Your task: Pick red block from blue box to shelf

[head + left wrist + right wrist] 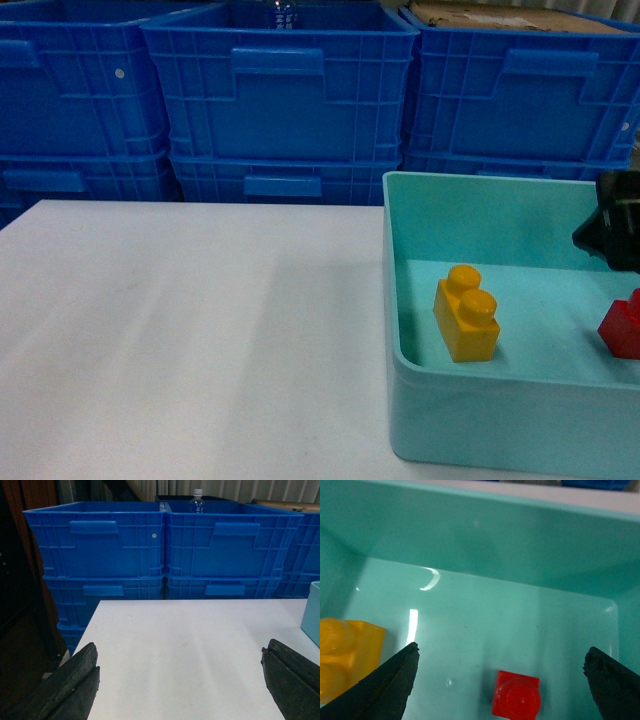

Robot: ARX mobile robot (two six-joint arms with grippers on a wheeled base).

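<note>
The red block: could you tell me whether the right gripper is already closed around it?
No, the right gripper is open, its fingers wide apart above the red block.

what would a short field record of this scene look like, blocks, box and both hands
red block: on the box floor, between the open fingers, not gripped
yellow block: same box, left of the red one, apart from it
box: pale turquoise, on the white table
right hand: open, inside the box above the red block
left hand: open, empty, over the bare table
crates: dark blue, stacked behind the table
shelf: not in view
</note>
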